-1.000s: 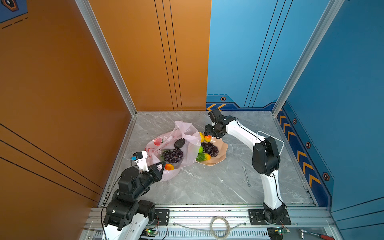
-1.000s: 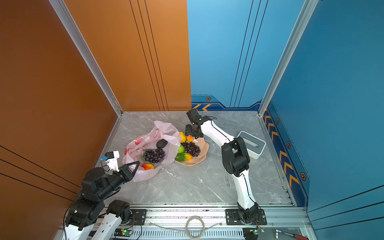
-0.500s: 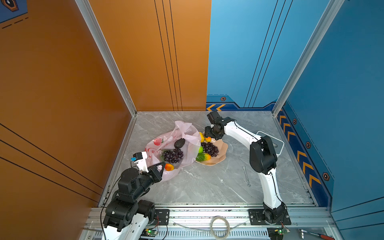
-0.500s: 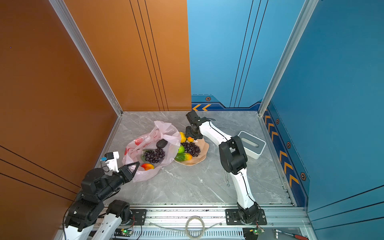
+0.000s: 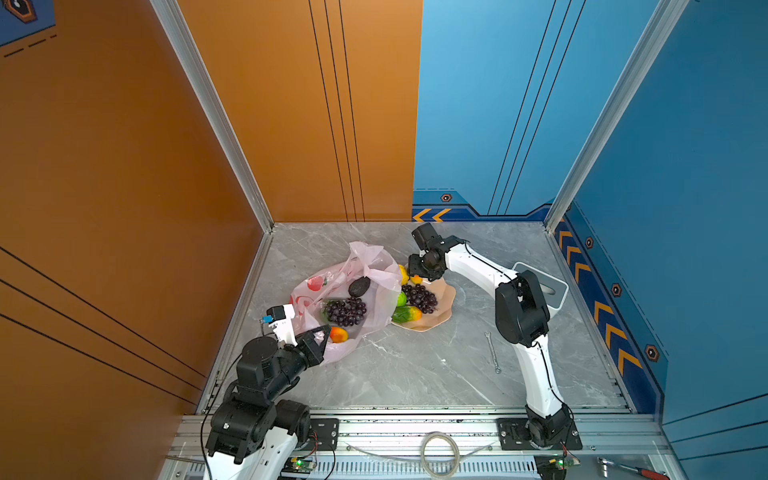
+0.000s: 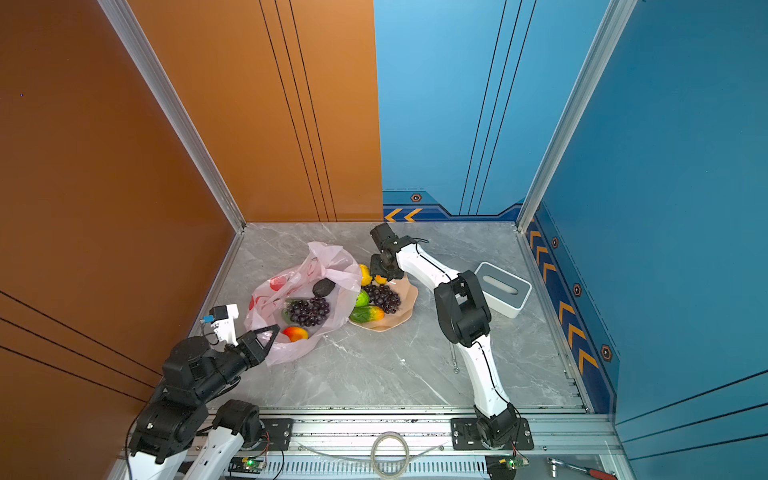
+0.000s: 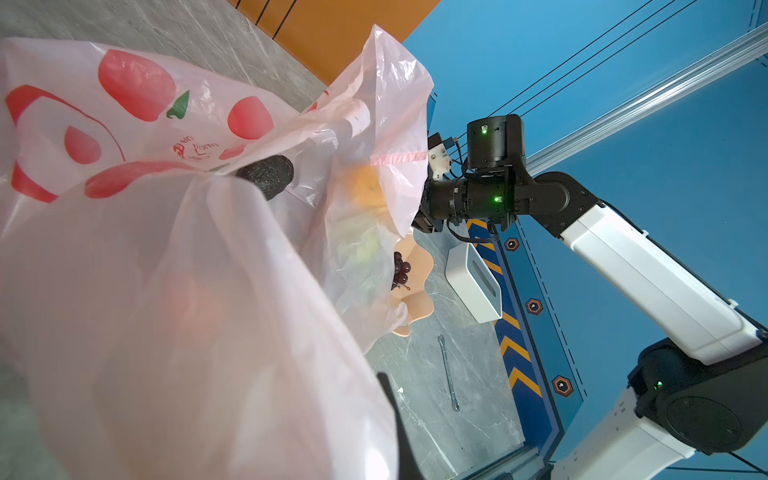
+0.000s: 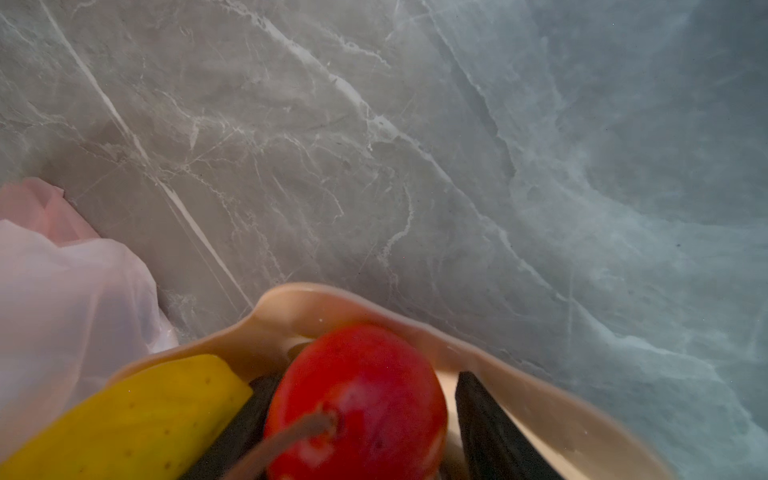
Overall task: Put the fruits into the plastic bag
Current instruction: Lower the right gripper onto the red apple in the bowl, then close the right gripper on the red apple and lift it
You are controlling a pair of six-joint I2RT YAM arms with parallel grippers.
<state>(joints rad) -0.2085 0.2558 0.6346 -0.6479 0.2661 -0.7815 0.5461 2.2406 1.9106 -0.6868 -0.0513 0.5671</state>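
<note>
The pale-pink plastic bag [image 5: 374, 266] lies open at the left of the peach bowl [image 5: 444, 309]. Inside the bag sit a grape bunch [image 5: 345, 311], a black avocado [image 5: 359, 286] and a red-yellow fruit [image 5: 338, 334]. My left gripper [image 5: 320, 336] is shut on the bag's near rim, and the bag [image 7: 166, 291] fills about the left half of the left wrist view. The bowl holds a grape bunch [image 5: 419, 297], a lemon [image 5: 403, 274], a green ball [image 5: 400, 299] and a green-orange oblong [image 5: 405, 315]. My right gripper [image 8: 365, 386] stands open, a finger on each side of a red fruit [image 8: 357, 407] beside the lemon [image 8: 145, 415].
A white box [image 5: 544, 286] stands on the marble floor right of the bowl, behind my right arm's elbow. A thin metal wrench [image 5: 492, 351] lies in front of it. Orange and blue walls close the back and sides; a metal rail runs along the front.
My right gripper has come down over the far end of the bowl, its jaws narrowing round the red fruit, and its elbow has swung left. The left arm and the bag have not moved.
</note>
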